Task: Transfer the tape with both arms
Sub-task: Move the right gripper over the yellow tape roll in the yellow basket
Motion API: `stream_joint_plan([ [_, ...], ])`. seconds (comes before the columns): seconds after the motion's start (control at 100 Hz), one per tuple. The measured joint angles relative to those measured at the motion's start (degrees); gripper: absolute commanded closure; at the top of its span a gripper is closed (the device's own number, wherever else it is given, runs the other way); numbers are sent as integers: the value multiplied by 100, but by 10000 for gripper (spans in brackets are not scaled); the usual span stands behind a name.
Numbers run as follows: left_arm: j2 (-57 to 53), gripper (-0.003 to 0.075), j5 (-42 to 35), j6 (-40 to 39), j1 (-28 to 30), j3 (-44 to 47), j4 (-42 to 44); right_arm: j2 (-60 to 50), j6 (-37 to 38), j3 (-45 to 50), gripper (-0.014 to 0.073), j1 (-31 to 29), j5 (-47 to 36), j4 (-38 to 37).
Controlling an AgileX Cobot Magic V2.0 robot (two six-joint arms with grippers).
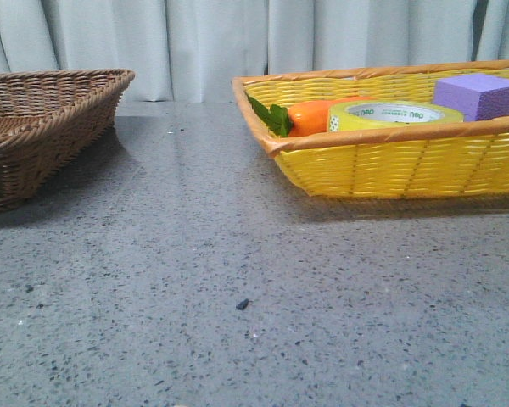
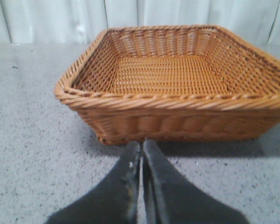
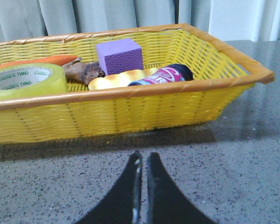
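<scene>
The yellow tape roll (image 1: pixel 396 114) lies flat in the yellow basket (image 1: pixel 390 165) at the right of the table. It also shows in the right wrist view (image 3: pixel 25 80), white core with green lettering facing up. My right gripper (image 3: pixel 143 157) is shut and empty, over the table a short way in front of that basket. My left gripper (image 2: pixel 141 144) is shut and empty, over the table just in front of the brown wicker basket (image 2: pixel 177 105). Neither gripper shows in the front view.
The yellow basket also holds a purple foam block (image 3: pixel 120 55), an orange carrot (image 1: pixel 318 114), a brown piece (image 3: pixel 83 71), a pale bread-like piece (image 3: pixel 114 79) and a pink can (image 3: pixel 165 74). The brown basket (image 1: pixel 34 127) stands at the far left. Grey curtains hang behind.
</scene>
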Motion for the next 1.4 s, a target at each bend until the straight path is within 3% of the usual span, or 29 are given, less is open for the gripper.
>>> stream_joint_plan([
  [0.27,0,741,-76,0,0,-65,-45,0,0,0,668,0,-278,0],
  [0.51,282,741,-76,0,0,-793,-45,63,0,-245,667,0,-279,58],
  [0.98,2229,741,-76,0,0,-2035,-45,2091,0,-1855,668,0,-100,249],
  [1.31,3080,741,-143,0,0,-2484,-45,4057,0,-3801,666,177,1364,284],
  [1.4,3118,741,-156,0,0,-2496,-48,4608,0,-4379,614,404,1872,284],
])
